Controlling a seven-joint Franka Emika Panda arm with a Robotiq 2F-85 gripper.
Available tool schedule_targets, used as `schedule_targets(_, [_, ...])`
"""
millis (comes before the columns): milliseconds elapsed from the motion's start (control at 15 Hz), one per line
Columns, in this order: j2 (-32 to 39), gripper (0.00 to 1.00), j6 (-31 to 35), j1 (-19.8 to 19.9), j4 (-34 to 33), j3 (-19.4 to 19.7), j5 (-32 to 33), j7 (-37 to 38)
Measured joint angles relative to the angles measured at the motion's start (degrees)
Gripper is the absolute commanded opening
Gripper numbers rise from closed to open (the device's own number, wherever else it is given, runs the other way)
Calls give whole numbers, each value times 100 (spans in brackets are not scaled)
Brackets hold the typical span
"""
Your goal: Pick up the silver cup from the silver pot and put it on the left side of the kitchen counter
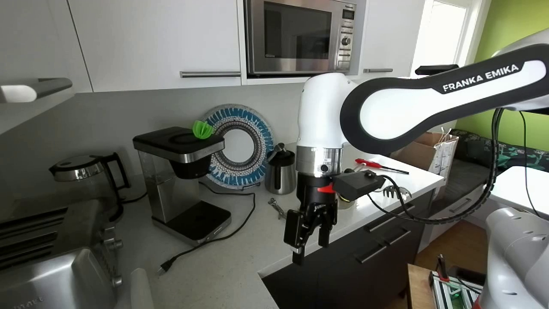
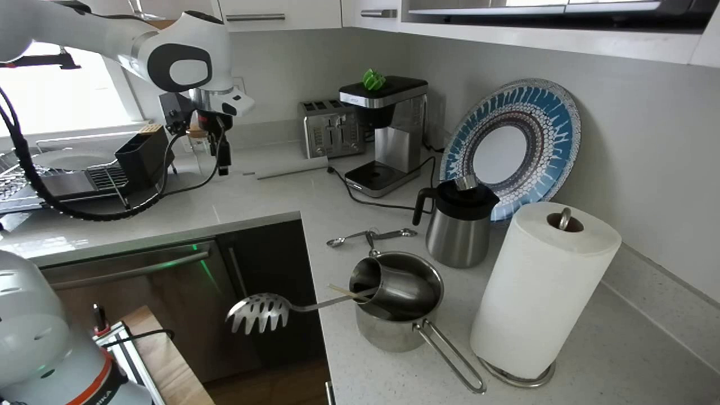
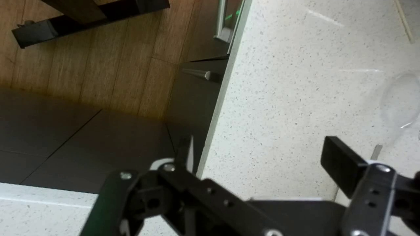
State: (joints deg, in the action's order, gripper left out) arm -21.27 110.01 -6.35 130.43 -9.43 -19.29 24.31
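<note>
The silver cup point(image 2: 408, 289) lies tilted on its side in the silver pot point(image 2: 388, 334), its mouth facing the slotted spoon. The pot stands near the edge of the kitchen counter point(image 2: 360, 365), its wire handle pointing outward. In an exterior view, the cup and most of the pot are hidden behind my wrist and camera. My gripper point(image 1: 311, 246) points down, high and well away from the pot. It also shows in an exterior view point(image 2: 223, 160). In the wrist view my gripper point(image 3: 261, 154) is open, with nothing between the fingers, over the counter edge. The wrist view shows neither cup nor pot.
A slotted spoon point(image 2: 261, 309) and a thin stick point(image 2: 343, 291) jut from the cup past the counter edge. A kettle point(image 2: 458, 236), measuring spoons point(image 2: 371, 235), paper towel roll point(image 2: 540, 292), coffee maker point(image 1: 178, 184), toaster point(image 2: 333, 129) and dish rack point(image 2: 73, 174) stand around.
</note>
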Motion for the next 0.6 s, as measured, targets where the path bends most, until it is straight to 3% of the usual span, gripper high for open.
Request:
schedule_targets(200, [-52, 100, 166, 137, 17, 3, 235, 196])
schedule_targets(333, [-223, 100, 170, 362, 74, 14, 779, 375])
schedule_targets(600, [-904, 100, -577, 782, 240, 15, 1875, 768])
